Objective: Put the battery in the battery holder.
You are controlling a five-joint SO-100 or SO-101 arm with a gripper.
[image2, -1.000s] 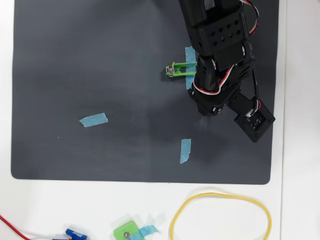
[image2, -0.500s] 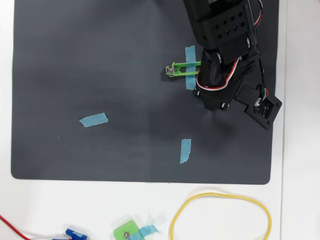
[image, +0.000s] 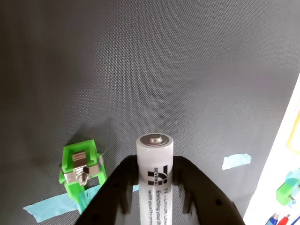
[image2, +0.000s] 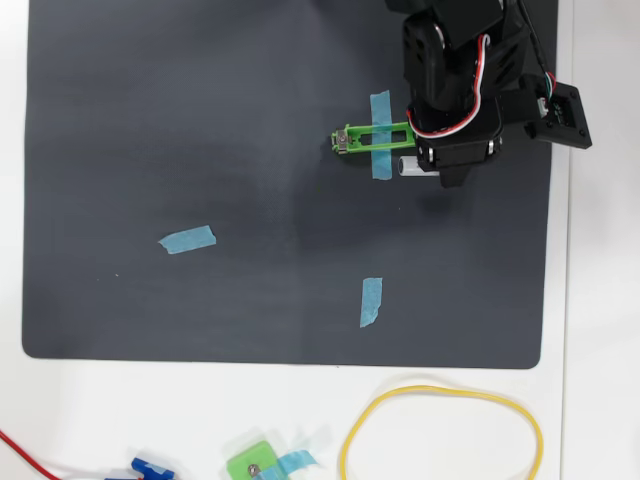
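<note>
My gripper (image: pixel 155 165) is shut on the battery (image: pixel 154 152), a white cylinder with black print, its metal end pointing away from the wrist camera. The battery holder (image: pixel 78 169), a bright-green frame with a silver screw and blue tape, lies on the black mat to the lower left of the battery in the wrist view. In the overhead view the holder (image2: pixel 352 137) lies at the upper right of the mat. The battery's white tip (image2: pixel 408 166) pokes out left from under the arm, just below the holder's right end. The gripper (image2: pixel 422 166) is mostly hidden under the arm.
Loose blue tape strips (image2: pixel 187 239) (image2: pixel 371 301) lie on the black mat (image2: pixel 150 120). On the white table below it are a yellow loop (image2: pixel 445 391), a small squarish green block (image2: pixel 253 466) and a red wire (image2: pixel 18 447). The mat's right edge is close to the arm.
</note>
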